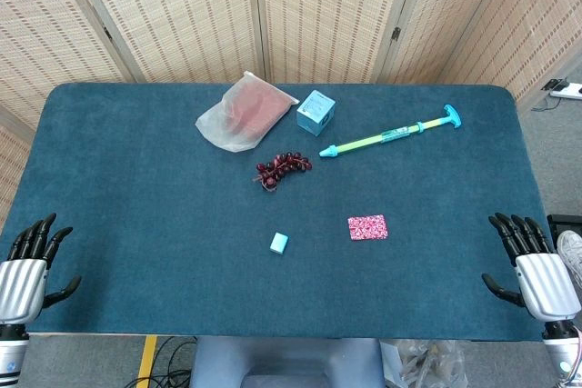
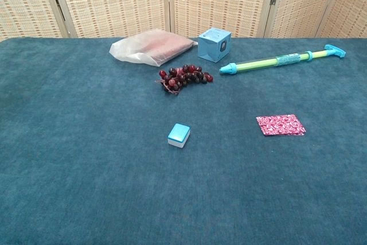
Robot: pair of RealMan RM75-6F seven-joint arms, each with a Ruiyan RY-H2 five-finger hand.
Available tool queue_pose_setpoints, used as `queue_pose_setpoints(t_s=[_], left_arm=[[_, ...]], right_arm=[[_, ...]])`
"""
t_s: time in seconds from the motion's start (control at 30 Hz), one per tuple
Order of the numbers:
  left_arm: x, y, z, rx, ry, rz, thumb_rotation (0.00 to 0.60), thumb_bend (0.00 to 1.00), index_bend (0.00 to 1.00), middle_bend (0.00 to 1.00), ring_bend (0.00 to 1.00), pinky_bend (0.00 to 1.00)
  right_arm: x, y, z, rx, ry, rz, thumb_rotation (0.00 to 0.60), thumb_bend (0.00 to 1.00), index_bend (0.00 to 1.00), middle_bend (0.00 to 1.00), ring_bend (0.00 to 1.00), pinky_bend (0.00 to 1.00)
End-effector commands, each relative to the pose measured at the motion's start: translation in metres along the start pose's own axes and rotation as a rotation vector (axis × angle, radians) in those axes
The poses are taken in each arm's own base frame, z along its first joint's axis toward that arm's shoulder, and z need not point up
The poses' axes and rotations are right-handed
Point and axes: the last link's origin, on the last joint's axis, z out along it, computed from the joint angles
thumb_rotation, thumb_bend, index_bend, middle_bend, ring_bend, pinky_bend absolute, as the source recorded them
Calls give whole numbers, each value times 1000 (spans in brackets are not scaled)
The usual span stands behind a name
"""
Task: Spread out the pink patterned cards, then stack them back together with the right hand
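Observation:
The pink patterned cards (image 1: pixel 367 227) lie flat in one neat stack on the blue table, right of centre; the same stack of cards (image 2: pixel 280 125) shows in the chest view. My right hand (image 1: pixel 530 263) hovers at the table's near right corner, fingers spread, holding nothing, well to the right of the cards. At the near left corner my left hand (image 1: pixel 32 259) is also open and empty. Neither hand appears in the chest view.
A small light-blue block (image 1: pixel 279 243) lies left of the cards. Further back are a bunch of dark grapes (image 1: pixel 281 168), a translucent bag (image 1: pixel 244 112), a blue cube box (image 1: pixel 316 112) and a long green and cyan pump toy (image 1: pixel 391 135).

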Motion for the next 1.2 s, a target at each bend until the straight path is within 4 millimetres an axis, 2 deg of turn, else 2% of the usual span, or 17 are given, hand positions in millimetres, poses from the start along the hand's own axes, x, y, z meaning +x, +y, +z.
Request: queue_pose_setpoints(t_s=[0.03, 0.47, 0.7, 0.9, 1.03, 1.1, 1.2], left_arm=[[0, 0, 1, 2, -1, 2, 600, 256, 190, 44, 47, 127], [1, 1, 0, 10, 7, 0, 600, 256, 190, 44, 47, 126], [1, 0, 0, 11, 7, -1, 600, 256, 190, 44, 47, 127], [1, -1, -1, 17, 4, -3, 600, 256, 190, 44, 47, 127], [1, -3, -1, 20, 5, -4, 600, 256, 190, 44, 47, 127], [0, -3, -1, 20, 4, -4, 600, 256, 190, 44, 47, 127], [0, -3, -1, 17, 1, -4, 600, 257, 190, 44, 47, 127]], right_arm=[[-1, 0, 1, 4, -1, 0, 600, 294, 0, 101, 11, 38], [1, 1, 3, 16, 20, 4, 600, 294, 0, 113, 20, 41], [1, -1, 7, 22, 13, -8, 600, 294, 0, 164, 107, 125], [0, -6, 19, 37, -19, -30, 600, 294, 0, 226, 186, 185], [-3, -11, 32, 47, -47, -44, 600, 294, 0, 314, 295, 299], [-4, -15, 39, 59, -65, -51, 600, 293, 4, 370, 380, 401], [-10, -23, 53, 103, -121, -76, 600, 284, 30, 498, 541, 619]])
